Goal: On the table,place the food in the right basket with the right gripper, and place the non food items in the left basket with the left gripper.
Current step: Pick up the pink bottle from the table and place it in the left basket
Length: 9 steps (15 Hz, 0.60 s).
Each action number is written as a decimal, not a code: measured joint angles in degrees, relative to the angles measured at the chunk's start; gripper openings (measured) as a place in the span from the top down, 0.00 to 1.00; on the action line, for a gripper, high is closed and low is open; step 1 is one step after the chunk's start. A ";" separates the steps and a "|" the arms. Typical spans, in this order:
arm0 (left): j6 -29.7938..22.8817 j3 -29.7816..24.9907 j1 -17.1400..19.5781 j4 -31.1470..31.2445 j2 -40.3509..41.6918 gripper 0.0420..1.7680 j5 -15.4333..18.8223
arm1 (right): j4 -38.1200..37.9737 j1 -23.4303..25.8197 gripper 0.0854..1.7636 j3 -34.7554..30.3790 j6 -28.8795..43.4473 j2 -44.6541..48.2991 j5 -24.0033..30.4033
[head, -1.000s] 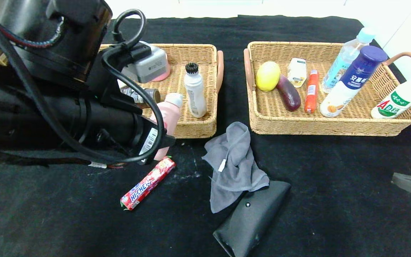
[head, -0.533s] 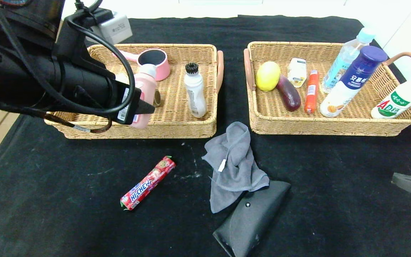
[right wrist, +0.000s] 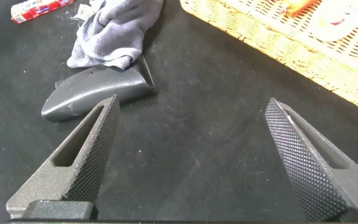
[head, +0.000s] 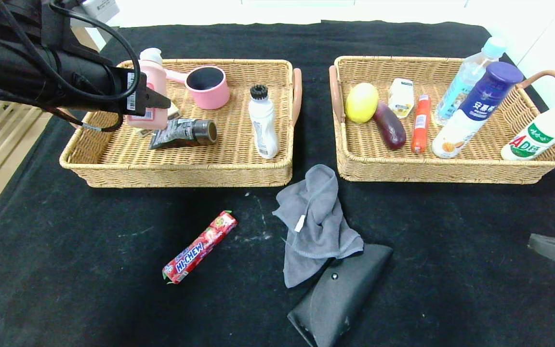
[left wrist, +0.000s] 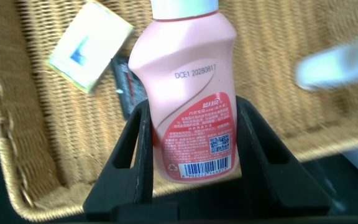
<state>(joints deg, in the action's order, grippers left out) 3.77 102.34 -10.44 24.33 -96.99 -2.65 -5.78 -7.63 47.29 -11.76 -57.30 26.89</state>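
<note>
Black cloth covers the bench point(head: 451, 270), which carries two wicker baskets side by side, the loose things lying nearer the robot.

Over the far left corner of the left basket point(head: 181, 169) hangs the left gripper point(head: 154, 101), its two fingers point(left wrist: 124, 155) pinching the pink bottle point(head: 150, 91) from both sides, label end between them, white cap pointing up. In the left wrist view the bottle's lower end shows between the fingers and its cap is cut off. It hangs clear of the basket floor. That basket also holds one black tube point(head: 183, 133), one pink cup point(head: 206, 86), one white bottle with a black cap point(head: 263, 125) and a small yellow-green card point(left wrist: 89, 45), mostly hidden in the head view.

Inside the right basket point(head: 451, 171) lie three bottles, one yellow fruit point(head: 361, 102), one dark eggplant point(head: 389, 125), one orange sausage point(head: 421, 124) and one small white packet point(head: 401, 96).

Above the bench's right edge hangs the right gripper point(right wrist: 191, 155), fingers spread wide with nothing between them; only their tips show in the head view.

On the cloth lie one black glasses case point(head: 337, 296), its near end cut off, one grey cloth point(head: 313, 224) overlapping the case, and one red candy stick point(head: 199, 247).
</note>
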 joint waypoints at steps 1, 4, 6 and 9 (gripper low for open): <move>-0.05 0.41 1.73 -1.18 -1.08 0.53 1.17 | 0.00 0.00 0.03 0.00 0.00 0.00 -0.05; -0.24 2.51 6.19 -2.29 -4.17 0.53 4.95 | 0.05 0.04 0.03 0.00 -0.02 0.00 -0.07; -0.27 3.83 7.88 -3.39 -5.92 0.53 6.00 | 0.05 0.04 0.03 0.00 -0.09 0.00 -0.07; -0.22 4.52 8.77 -5.40 -7.86 0.53 6.86 | 0.09 0.04 0.03 0.00 -0.06 0.00 -0.09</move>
<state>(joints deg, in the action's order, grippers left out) 3.55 106.86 -1.67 18.93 -104.85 4.22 -5.69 -7.59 47.29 -11.82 -57.30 26.81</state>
